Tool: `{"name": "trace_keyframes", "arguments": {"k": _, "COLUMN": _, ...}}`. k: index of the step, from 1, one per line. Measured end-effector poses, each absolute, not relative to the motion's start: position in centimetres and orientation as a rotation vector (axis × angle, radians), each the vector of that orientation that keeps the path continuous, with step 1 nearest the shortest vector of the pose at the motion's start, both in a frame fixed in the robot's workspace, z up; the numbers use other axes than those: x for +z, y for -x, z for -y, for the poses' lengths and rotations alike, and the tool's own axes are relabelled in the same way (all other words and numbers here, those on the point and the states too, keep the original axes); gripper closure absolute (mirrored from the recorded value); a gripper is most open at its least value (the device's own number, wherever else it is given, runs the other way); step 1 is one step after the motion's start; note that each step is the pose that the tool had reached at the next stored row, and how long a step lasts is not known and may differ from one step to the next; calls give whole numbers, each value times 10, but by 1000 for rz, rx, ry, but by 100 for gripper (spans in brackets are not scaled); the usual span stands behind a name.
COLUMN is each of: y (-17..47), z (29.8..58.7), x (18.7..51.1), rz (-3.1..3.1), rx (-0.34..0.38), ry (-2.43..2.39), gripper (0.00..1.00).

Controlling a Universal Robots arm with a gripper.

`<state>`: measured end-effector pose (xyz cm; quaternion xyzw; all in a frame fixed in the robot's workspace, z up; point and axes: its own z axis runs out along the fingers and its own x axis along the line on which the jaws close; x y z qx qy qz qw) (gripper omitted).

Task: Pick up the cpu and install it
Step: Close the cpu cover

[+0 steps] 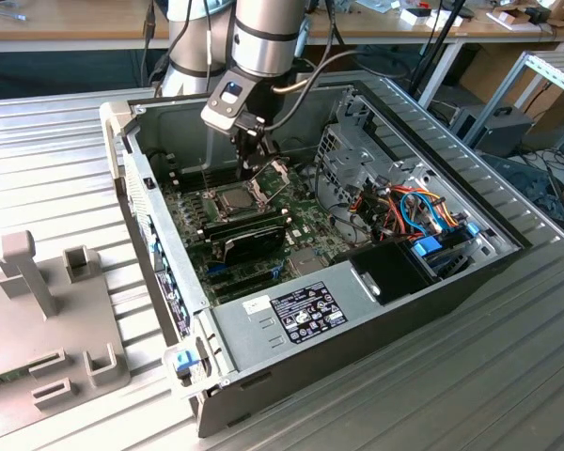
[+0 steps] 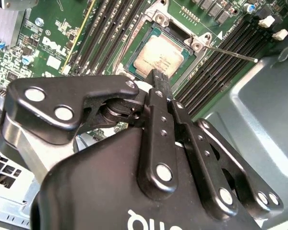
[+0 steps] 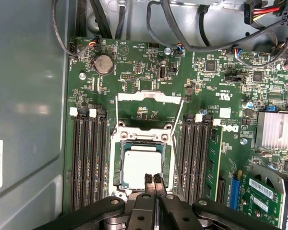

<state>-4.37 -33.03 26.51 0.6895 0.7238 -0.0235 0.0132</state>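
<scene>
The square, dull-silver cpu lies flat inside the open metal socket frame. The black gripper hangs over its edge, slim fingers clenched together on nothing.

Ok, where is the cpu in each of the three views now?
Exterior view: the small flat square silvery-grey cpu sits in its socket inside the computer case, under the black claw.
First wrist view: in the socket, just past the shut claw's tips.
Second wrist view: again in the socket beyond the claw's tips.
Shared landmark: long black memory slots flanking the socket.
</scene>
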Motion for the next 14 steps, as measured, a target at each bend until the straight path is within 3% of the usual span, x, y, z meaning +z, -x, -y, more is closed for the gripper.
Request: {"name": "trace_keyframes", "arguments": {"k": 14, "y": 29, "z": 330, "x": 269, "rz": -2249, "rx": -61, "ry": -2143, "gripper": 89}}
